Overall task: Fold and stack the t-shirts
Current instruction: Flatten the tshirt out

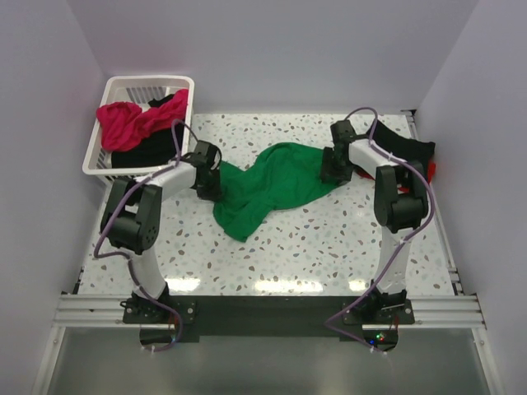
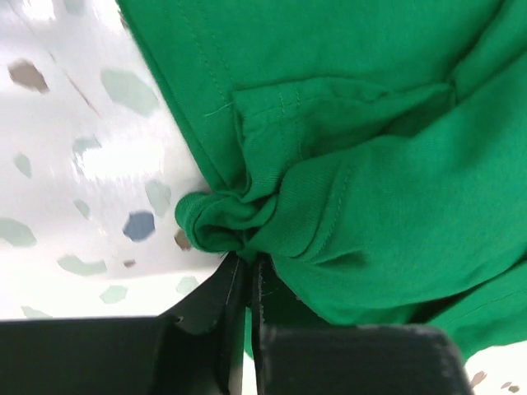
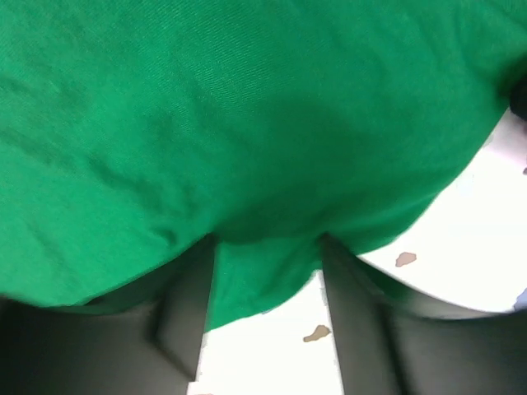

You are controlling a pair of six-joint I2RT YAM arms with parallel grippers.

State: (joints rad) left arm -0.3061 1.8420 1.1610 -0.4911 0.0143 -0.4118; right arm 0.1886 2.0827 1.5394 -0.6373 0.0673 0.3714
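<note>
Left pincer: pressed almost together, pinching a bunched fold of the green t-shirt.
Right pincer: spread, with the shirt's hem lying beneath its jaws; whether it touches the cloth is hard to tell.
Green t-shirt: crumpled at the centre of the table, stretched between both pincers.
Top view only: basket at 10 o'clock holding a red t-shirt and a black t-shirt; dark cloth at 2 o'clock, partly hidden by the right arm.
</note>
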